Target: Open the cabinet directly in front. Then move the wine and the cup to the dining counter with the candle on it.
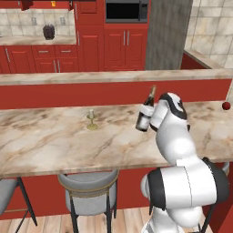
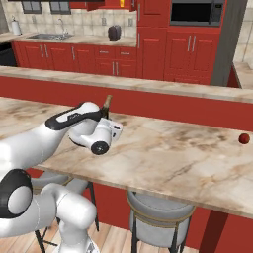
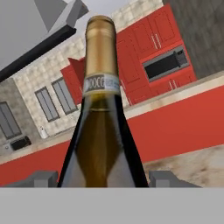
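Glass bottle over the bar top, and we've got it in the pincer

Going left to right: the candle point(image 1: 92, 119) stands on the marbled table point(image 1: 50, 141), and near it on the right the wine point(image 1: 145, 111) hangs tilted just above that table, the pincer point(image 1: 148, 117) spread wide around its body and closed on it. We'd guess it's heavy, stiff, slick and breakable, so a low grip on the wide body beats the gold-foiled neck. The neck band has dark lettering, maybe "DOC", too blurry to read for sure. A small red ball point(image 1: 225, 106) sits far right.
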